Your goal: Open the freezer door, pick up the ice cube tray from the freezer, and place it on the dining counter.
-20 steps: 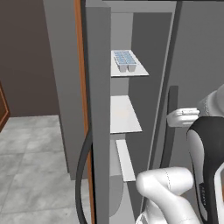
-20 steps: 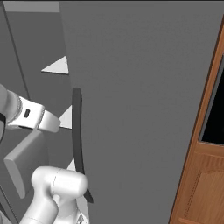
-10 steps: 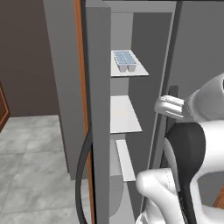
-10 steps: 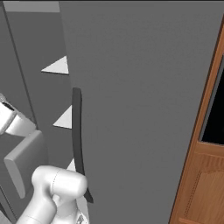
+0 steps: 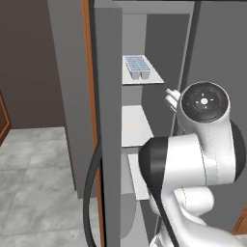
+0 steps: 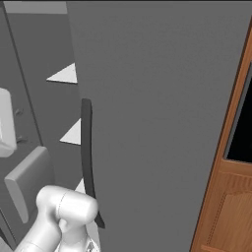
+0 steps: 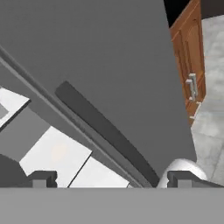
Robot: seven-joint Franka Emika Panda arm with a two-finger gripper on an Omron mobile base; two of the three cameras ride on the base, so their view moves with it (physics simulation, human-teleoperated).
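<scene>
Arm swung up; ice cube tray [image 5: 138, 67] on freezer [image 5: 144, 120] shelf

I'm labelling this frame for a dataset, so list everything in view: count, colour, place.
Ice tray: one, pale blue-white, on the top shelf in the freezer.
Shelves: three showing, white, stacked inside the freezer.
Freezer door: one, grey, swung open, edge toward the left camera; dark curved handle low on it.
Other fridge door: one, plain grey, shut, with a dark vertical handle.
Wooden cabinet: one, brown, right of the fridge.
Floor: grey tiles, left of the fridge.
Arm: one, white with dark joints, before the freezer.
End effector: one, dark tips set apart, aimed at the fridge front.
</scene>
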